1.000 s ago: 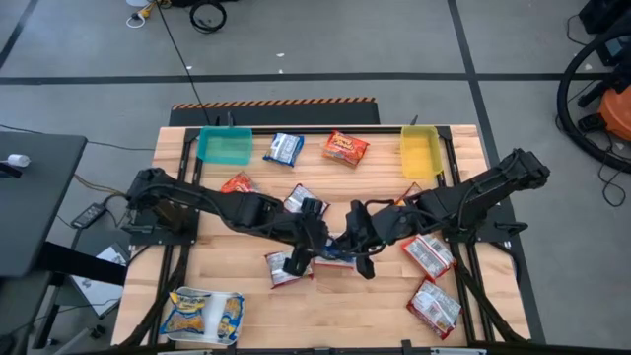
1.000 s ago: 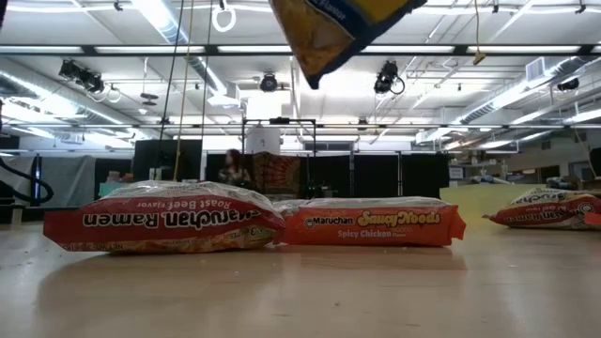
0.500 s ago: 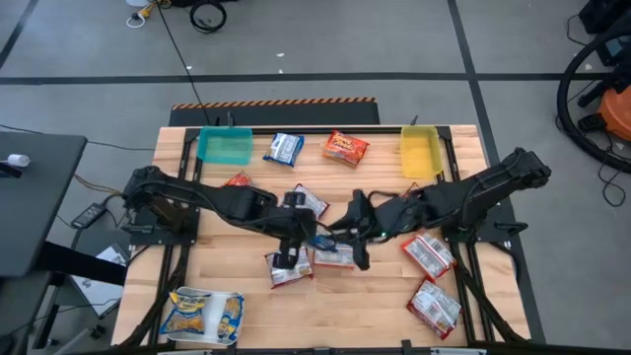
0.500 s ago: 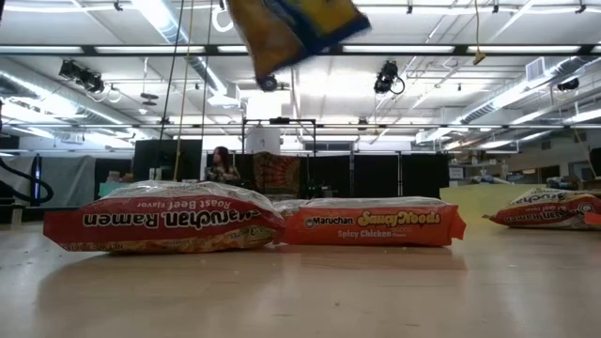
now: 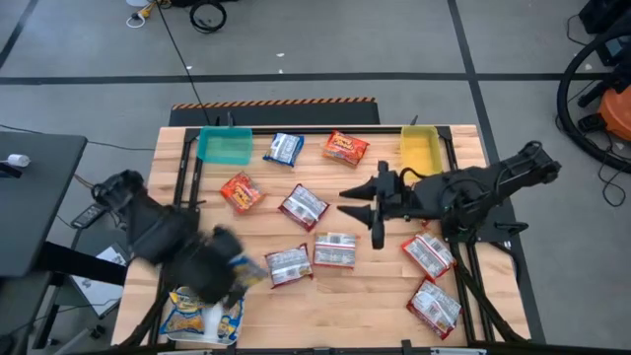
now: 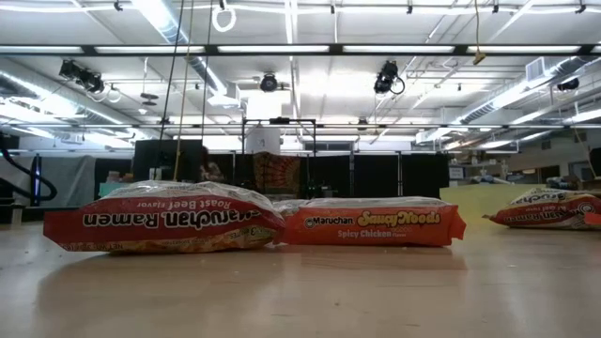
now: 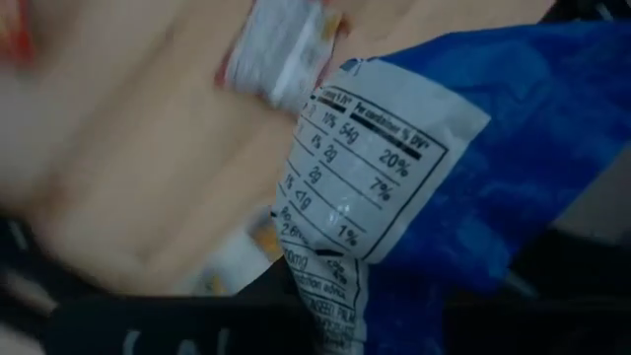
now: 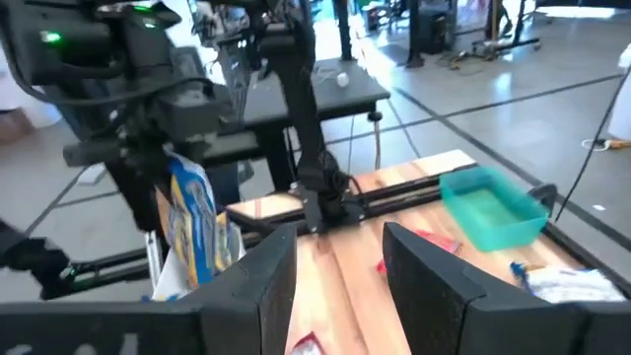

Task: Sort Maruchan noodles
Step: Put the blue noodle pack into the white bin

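Note:
My left gripper (image 5: 229,270) is over the table's near left, shut on a blue-and-yellow Maruchan noodle packet (image 8: 192,225) whose printed back (image 7: 394,168) fills the left wrist view. It hangs just beyond the white tray (image 5: 187,296), which holds more blue-and-yellow packets. My right gripper (image 5: 363,209) stands open and empty over the table's middle right. Orange packets (image 5: 240,190) (image 5: 345,148), a blue one (image 5: 284,148) and several red-and-white ones (image 5: 303,205) (image 5: 334,249) lie flat on the table. My left gripper holds the blue-and-yellow packet by its upper end (image 8: 179,168), pinched between the two fingers from above. The packet hangs below the fingers, clear of the table. In the left wrist view the fingers themselves hide the exact place of contact.
A teal tray (image 5: 225,146) stands at the far left and a yellow tray (image 5: 419,150) at the far right. Two more red-and-white packets (image 5: 426,253) (image 5: 435,303) lie near the right edge. In the low view, a red packet (image 6: 164,218) and an orange one (image 6: 371,222) lie side by side.
At the table's middle my left gripper shut on the blue-and-yellow packet and my right gripper opened and let it go. My left arm then swung fast toward the near left corner with the packet hanging from it. My right gripper rose higher above the table.

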Action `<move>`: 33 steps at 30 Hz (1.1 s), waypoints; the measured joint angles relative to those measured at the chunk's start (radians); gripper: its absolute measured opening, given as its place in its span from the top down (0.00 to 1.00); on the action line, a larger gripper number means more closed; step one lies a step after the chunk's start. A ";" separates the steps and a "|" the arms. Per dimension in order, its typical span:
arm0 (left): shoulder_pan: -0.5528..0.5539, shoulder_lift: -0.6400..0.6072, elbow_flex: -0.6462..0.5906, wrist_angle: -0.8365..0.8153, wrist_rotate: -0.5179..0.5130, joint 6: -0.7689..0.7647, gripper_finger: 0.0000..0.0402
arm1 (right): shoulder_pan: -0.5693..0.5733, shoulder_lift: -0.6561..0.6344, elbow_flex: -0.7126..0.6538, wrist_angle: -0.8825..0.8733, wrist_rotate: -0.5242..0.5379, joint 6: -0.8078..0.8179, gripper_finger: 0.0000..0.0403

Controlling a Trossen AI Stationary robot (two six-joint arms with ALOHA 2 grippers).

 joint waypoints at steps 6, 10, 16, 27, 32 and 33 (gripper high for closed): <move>-0.253 0.027 -0.094 0.001 -0.125 -0.565 0.85 | 0.014 0.043 -0.001 -0.039 -0.051 0.064 0.61; -0.326 0.046 -0.186 0.035 -0.062 -0.659 0.85 | 0.015 0.057 -0.002 -0.048 -0.055 0.077 0.61; -0.314 0.054 -0.329 0.143 0.035 -0.680 0.84 | 0.020 0.063 -0.002 -0.046 -0.067 0.154 0.61; -0.295 0.054 -0.505 0.319 0.052 -0.630 0.84 | 0.105 0.063 -0.002 -0.072 -0.105 0.256 0.61; -0.290 0.054 -0.508 0.318 0.194 -0.647 0.84 | 0.130 0.063 -0.002 -0.075 -0.079 0.256 0.61; -0.288 0.054 -0.508 0.318 0.238 -0.647 0.84 | 0.133 0.063 -0.002 -0.078 -0.067 0.257 0.61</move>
